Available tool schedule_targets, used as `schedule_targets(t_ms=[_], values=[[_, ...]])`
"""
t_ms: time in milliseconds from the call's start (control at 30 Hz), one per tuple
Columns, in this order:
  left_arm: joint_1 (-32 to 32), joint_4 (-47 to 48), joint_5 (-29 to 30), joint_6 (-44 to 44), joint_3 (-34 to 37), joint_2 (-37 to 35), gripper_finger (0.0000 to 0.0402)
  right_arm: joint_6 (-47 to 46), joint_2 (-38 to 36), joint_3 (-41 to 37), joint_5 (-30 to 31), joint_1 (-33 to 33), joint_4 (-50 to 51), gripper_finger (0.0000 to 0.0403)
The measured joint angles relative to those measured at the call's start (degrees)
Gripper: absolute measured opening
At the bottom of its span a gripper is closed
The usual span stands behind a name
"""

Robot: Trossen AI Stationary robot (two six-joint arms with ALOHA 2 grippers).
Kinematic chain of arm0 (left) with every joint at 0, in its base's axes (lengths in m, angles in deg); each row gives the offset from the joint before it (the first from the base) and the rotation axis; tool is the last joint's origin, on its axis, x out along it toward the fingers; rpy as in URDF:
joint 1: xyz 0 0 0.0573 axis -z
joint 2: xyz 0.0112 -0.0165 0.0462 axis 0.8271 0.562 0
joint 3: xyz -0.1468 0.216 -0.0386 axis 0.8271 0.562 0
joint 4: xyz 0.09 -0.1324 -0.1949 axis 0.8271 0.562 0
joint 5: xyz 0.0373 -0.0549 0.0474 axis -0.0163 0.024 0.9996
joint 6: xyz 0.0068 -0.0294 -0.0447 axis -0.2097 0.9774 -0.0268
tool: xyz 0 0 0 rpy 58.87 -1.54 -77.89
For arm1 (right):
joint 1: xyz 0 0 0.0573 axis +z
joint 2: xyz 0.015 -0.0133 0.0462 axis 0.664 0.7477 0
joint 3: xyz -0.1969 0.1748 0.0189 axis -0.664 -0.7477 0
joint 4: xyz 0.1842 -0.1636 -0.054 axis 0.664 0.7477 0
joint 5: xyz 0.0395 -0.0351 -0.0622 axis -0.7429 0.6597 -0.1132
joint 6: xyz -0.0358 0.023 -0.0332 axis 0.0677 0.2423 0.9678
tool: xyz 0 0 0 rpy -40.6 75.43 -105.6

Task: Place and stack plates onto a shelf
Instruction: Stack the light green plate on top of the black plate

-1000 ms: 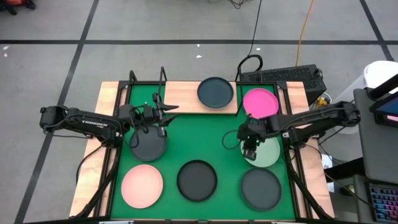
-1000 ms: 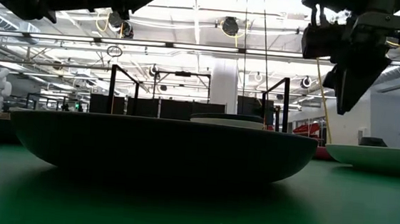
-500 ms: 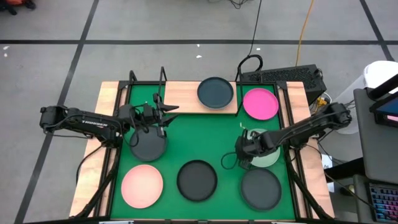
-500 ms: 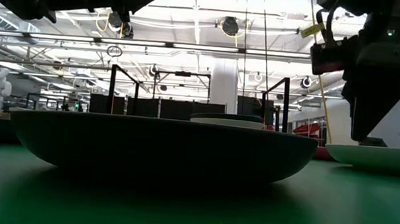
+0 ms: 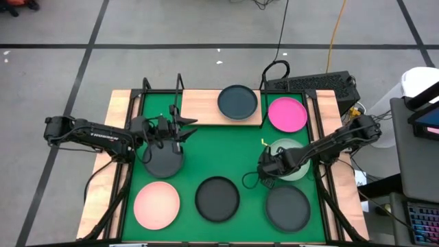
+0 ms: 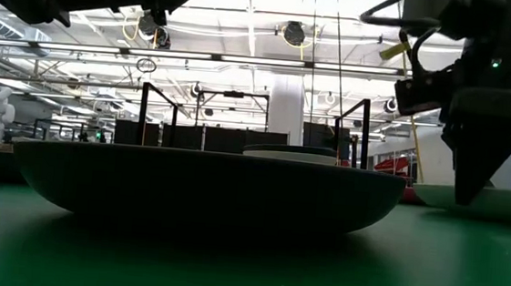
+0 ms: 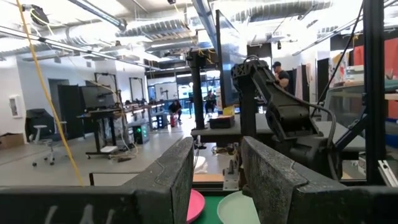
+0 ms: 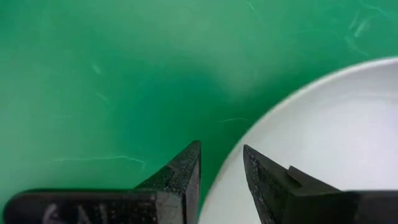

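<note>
The pale green plate (image 5: pixel 293 159) lies flat on the green mat at the right. My right gripper (image 5: pixel 266 173) points down at its left rim, slightly open, one finger over the mat and one over the plate (image 8: pixel 336 137). My left gripper (image 5: pixel 180 132) hovers open above a dark plate (image 5: pixel 164 162) and touches nothing. The shelf (image 5: pixel 203 108) is a light-wood board with black wire uprights at the far side. One dark plate (image 5: pixel 237 101) rests on it. The magenta plate (image 5: pixel 287 114) lies to the right of the board. My right gripper comes from above, pointing down, with its fingers (image 8: pixel 180 177) astride the pale green plate's left rim (image 8: pixel 224 177). The plate lies flat on the mat. I cannot tell whether a finger touches the rim.
A light pink plate (image 5: pixel 157 205) and two more dark plates (image 5: pixel 217 198) (image 5: pixel 287 208) lie along the mat's near edge. The middle of the mat (image 5: pixel 219 147) is bare. Black wire frames stand along both sides of the table.
My right gripper has gone down and a little toward the table's near-left, from over the pale green plate to that plate's left rim, close to the mat. The plates have stayed where they were.
</note>
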Motion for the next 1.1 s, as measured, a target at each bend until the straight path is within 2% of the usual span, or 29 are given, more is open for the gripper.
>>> schedule_targets(t_ms=[300,400,533,633,833,1000,1100], values=[[0.3,-1.3,0.0,1.7,0.0,0.0,0.0143,-2.0,-0.2,0.0,0.4,0.6,1.7,0.0093],[0.3,-1.3,0.0,3.0,0.0,0.0,0.0143,-1.8,-0.2,0.0,0.4,0.7,1.5,0.0068],[0.5,-1.3,0.0,5.1,0.0,0.0,0.0143,-1.0,-0.3,0.1,0.2,1.0,2.0,0.0013],[1.2,-1.3,0.0,5.2,0.0,0.0,0.0143,-0.2,-0.2,1.0,0.6,1.4,3.7,0.0005],[2.2,-1.3,0.0,5.0,0.0,0.0,0.0143,0.5,-0.7,8.7,1.6,2.1,13.0,0.0001],[2.2,-1.5,0.0,4.9,0.0,0.0,0.0143,7.0,-0.8,19.3,1.5,2.5,12.4,0.0001],[2.2,-1.8,0.0,4.9,0.0,0.0,0.0143,13.0,-0.8,24.5,4.5,2.1,9.6,0.0001]])
